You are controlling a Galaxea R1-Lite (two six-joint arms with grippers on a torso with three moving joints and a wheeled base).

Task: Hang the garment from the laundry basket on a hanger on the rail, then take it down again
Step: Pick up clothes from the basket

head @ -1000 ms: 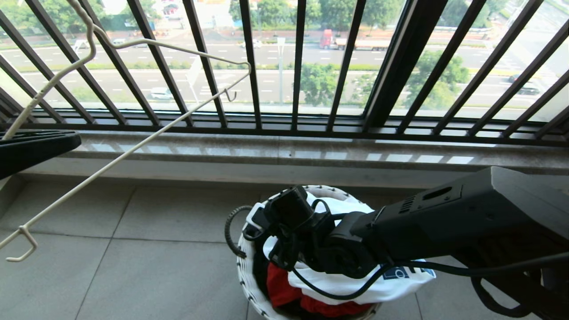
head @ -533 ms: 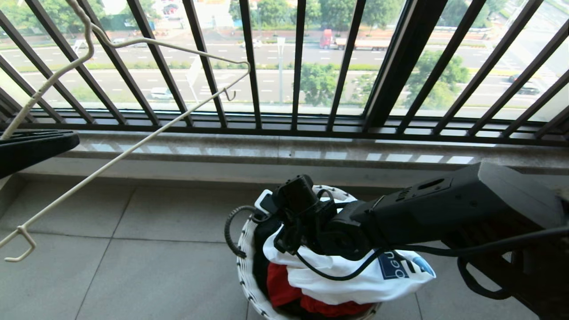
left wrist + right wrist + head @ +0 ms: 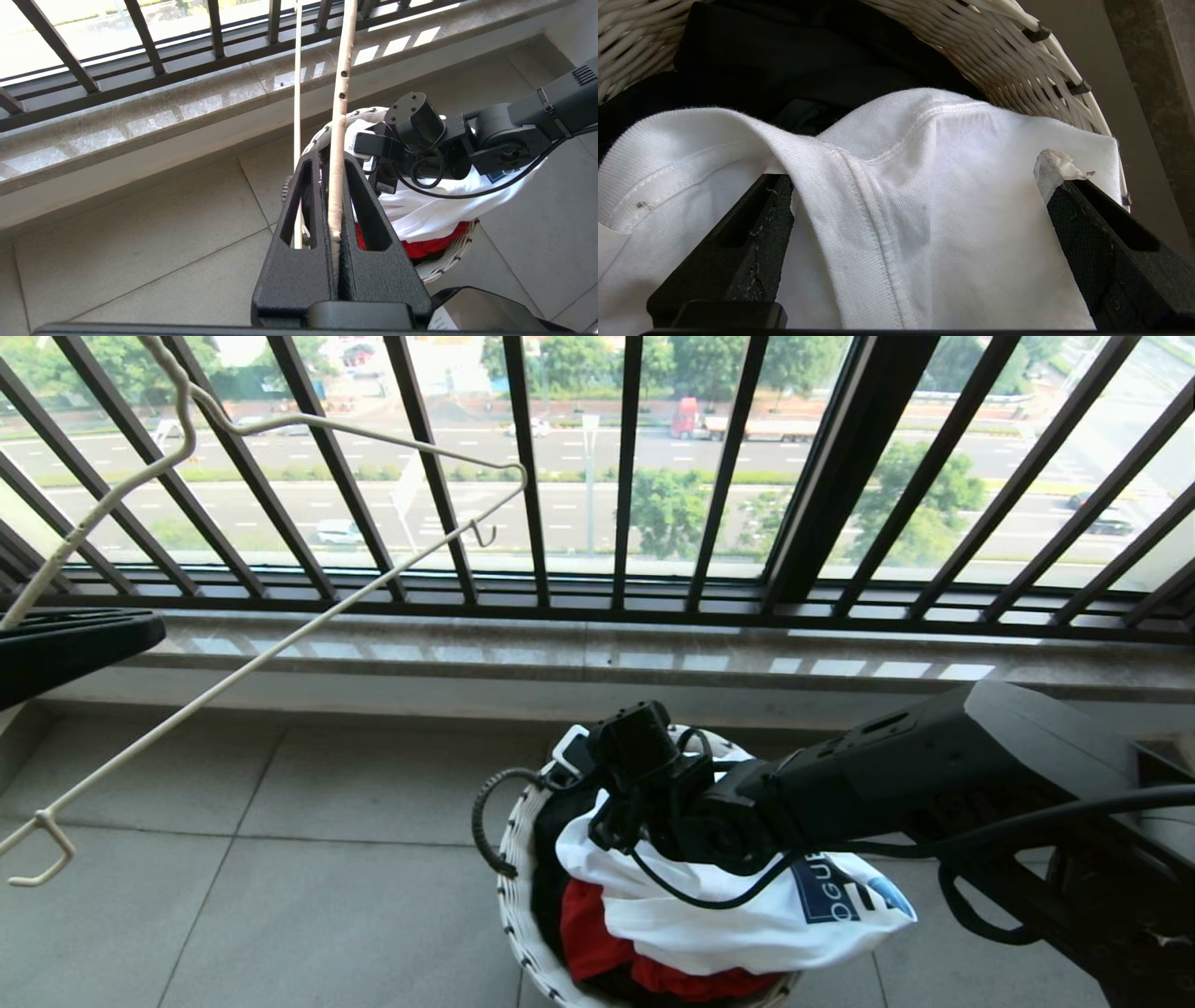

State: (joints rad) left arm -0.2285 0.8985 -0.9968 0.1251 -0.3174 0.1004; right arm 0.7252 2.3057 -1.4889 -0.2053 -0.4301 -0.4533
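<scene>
Far left, head view: left gripper [image 3: 332, 205] is up high, only its black edge in frame there. Fingers [image 3: 369, 219] pressed together on the thin cream-white wire hanger [image 3: 233, 663], clamping one of its bars. Left wrist view confirms it: the cream bar runs straight up out of the closed jaws. Hanger hangs tilted in the air in front of the black barred window railing [image 3: 579, 476], long neck up at the top left, one small upturned end hook low at the left edge, the other near the railing bars. Grey tiled floor [image 3: 280, 859] under it, pale stone window sill [image 3: 597, 658] along the back.

Centre: small round white woven laundry basket [image 3: 516, 905] sits on the floor just below the sill. Inside it: black shirt [image 3: 784, 60] toward the back, red cloth [image 3: 597, 943] at the front, and on top the white short-sleeved T-shirt with dark blue square chest print [image 3: 747, 924], bunched, spilling over the rim on the right side, print facing up.

Right: right arm reaches in from the right edge, right gripper [image 3: 920, 196] pointing down into the basket. Jaws spread wide apart, one finger [image 3: 752, 233] each side of a raised fold of the white shirt with a seam running down it. Fabric lies between and against the fingers, not pinched.

Grey perforated rail: not in any view.
</scene>
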